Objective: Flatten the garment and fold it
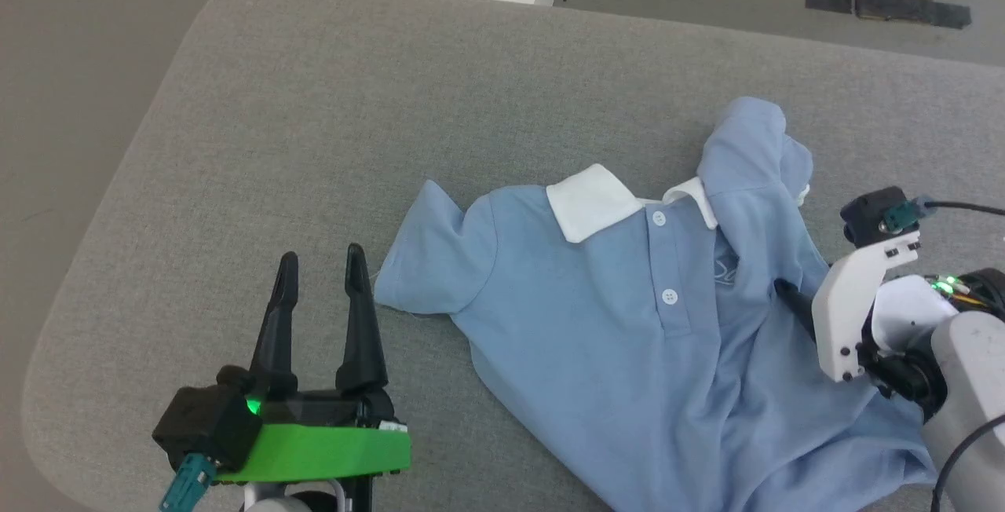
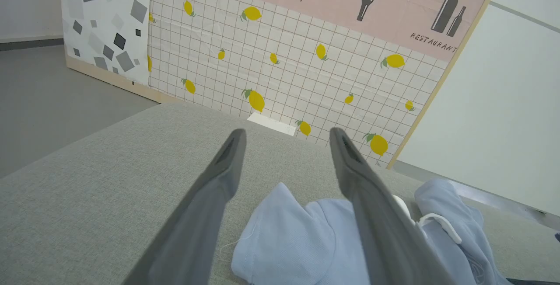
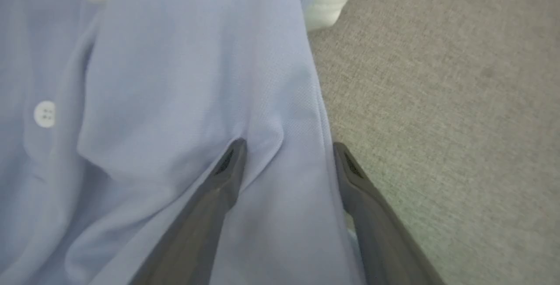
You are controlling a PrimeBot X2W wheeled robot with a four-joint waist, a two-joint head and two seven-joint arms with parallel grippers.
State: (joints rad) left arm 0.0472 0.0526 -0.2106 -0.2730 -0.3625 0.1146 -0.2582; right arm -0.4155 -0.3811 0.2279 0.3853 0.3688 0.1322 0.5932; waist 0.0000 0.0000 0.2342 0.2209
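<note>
A: Where's the shirt (image 1: 597,323)?
B: Head view: front up on the grey fabric-topped desk (image 1: 314,104), toward 4 o'clock of the frame, with the hem running off the bottom edge. Not flat. The white collar (image 1: 589,199) points to 12, and two white buttons (image 1: 669,296) sit on the placket below it.
A: Sleeves?
B: One sleeve (image 1: 432,261) lies spread toward 9 o'clock. The other sleeve (image 1: 750,155) is bunched and flipped up toward 1 o'clock, past the collar. Creases cross the chest at 3 o'clock of the placket, next to a faint white logo (image 1: 726,270).
A: Left gripper (image 1: 322,254)?
B: At 7 o'clock in head view, fingers apart, holding nothing, tips pointing to 12. It sits just beside the spread sleeve's cuff, on its 9 o'clock side. Contact can't be told. In the left wrist view the cuff shows low in the gap between the fingers, and a lemon-print panel (image 2: 284,66) stands at 12.
A: Right gripper (image 3: 288,147)?
B: Right wrist view: fingers spread wide at the shirt's edge. One finger (image 3: 227,171) presses into the cloth, with wrinkles fanning from its tip. The other finger (image 3: 354,180) lies along the cloth's edge where the desk begins. Cloth lies between them, not pinched. In head view this gripper is at 3 o'clock, mostly hidden behind its white wrist housing (image 1: 844,316).
</note>
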